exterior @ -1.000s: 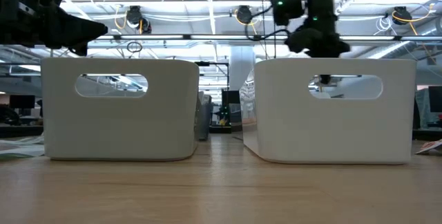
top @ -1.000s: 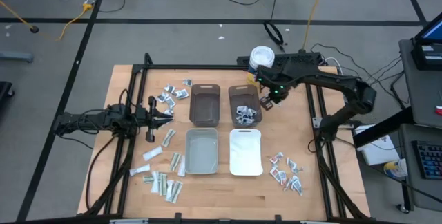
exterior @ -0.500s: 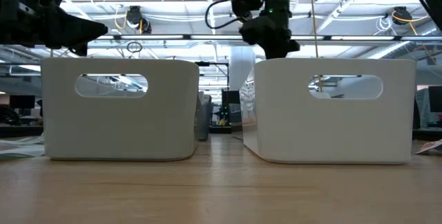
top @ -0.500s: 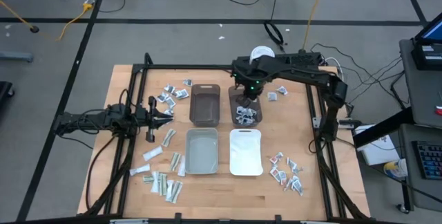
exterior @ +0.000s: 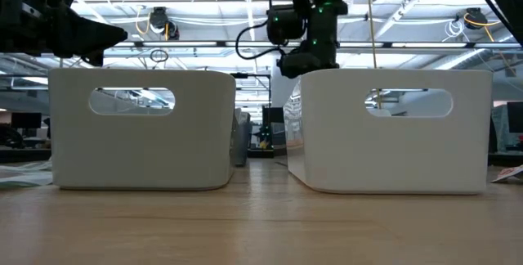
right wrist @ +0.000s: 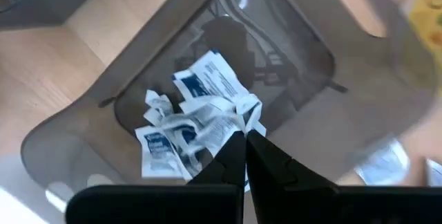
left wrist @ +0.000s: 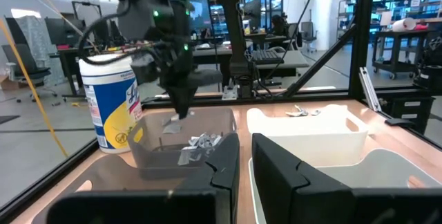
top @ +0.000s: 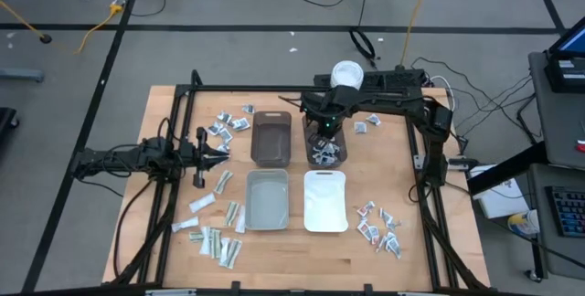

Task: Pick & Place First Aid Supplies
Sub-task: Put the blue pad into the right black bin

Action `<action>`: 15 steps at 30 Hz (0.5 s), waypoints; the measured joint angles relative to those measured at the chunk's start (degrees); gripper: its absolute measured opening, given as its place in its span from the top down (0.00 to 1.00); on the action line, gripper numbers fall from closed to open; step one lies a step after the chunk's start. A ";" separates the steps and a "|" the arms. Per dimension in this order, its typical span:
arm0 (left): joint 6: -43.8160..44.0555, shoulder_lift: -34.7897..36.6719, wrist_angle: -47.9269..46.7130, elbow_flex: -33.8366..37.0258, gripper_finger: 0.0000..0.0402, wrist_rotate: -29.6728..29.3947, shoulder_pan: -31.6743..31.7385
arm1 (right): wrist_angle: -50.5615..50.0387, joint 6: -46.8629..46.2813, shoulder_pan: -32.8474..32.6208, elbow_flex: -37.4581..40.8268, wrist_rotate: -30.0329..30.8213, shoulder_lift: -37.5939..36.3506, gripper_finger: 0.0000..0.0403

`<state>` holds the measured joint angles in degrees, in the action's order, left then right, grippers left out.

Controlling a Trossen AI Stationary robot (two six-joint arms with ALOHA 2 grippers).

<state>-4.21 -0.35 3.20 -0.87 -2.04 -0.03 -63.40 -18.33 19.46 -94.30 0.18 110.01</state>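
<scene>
Item, my right claw (right wrist: pixel 245 135): nipped on one sealed packet (right wrist: pixel 250 110) above the brown bin (right wrist: pixel 83 137), packet pile (right wrist: pixel 186 124) directly beneath; light, limp, slippery, best held by an edge.

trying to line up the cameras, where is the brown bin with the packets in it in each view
High view: brown bin, far row, right of its empty twin, under the right gripper.
Low view: hidden behind the white bins.
Left wrist view: left of centre.
Right wrist view: fills the frame.
Shared landmark: the packet pile inside.
</scene>
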 joint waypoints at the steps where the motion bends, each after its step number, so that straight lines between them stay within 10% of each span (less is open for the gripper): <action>1: 0.00 -0.01 0.00 -0.01 0.88 0.01 0.01 | 1.38 0.03 -0.08 0.99 -0.04 -0.02 1.00; 15: 0.00 -0.01 0.00 -0.01 0.88 0.00 0.01 | 7.71 4.26 -0.89 8.48 0.07 -0.04 0.76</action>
<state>-4.21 -0.36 3.20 -0.87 -2.04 -0.02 -55.69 -14.06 18.57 -85.82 0.25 109.97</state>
